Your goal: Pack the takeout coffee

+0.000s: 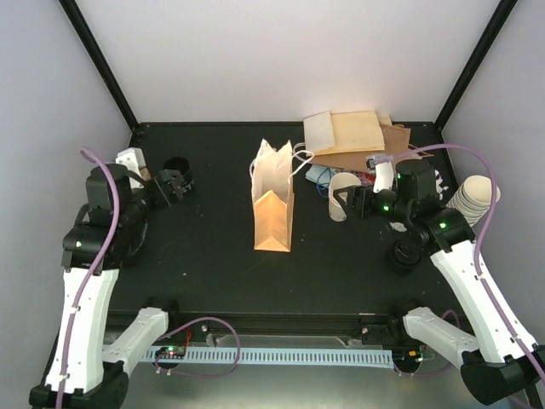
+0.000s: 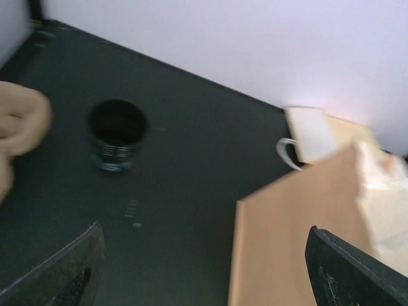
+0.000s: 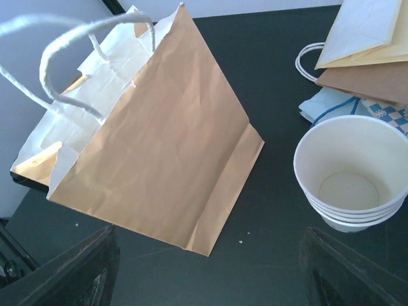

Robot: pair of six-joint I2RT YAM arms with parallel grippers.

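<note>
The brown paper bag (image 1: 272,213) stands open in the middle of the black table, white handles up; it also fills the right wrist view (image 3: 159,140) and shows side-on in the left wrist view (image 2: 299,223). I cannot make out the takeout coffee in any view. My left gripper (image 1: 173,187) (image 2: 204,274) is well left of the bag, open and empty. On the other side of the bag my right gripper (image 1: 351,203) (image 3: 210,274) points at it, open, with only bare table between its fingers.
A black ribbed cylinder (image 1: 177,166) (image 2: 118,134) stands just beyond the left gripper. A stack of lidless cream cups (image 3: 350,172) (image 1: 339,198) sits by the right gripper, another stack (image 1: 475,198) at far right. Flat paper bags (image 1: 353,132) lie at the back. A dark round object (image 1: 402,254) rests beside the right arm.
</note>
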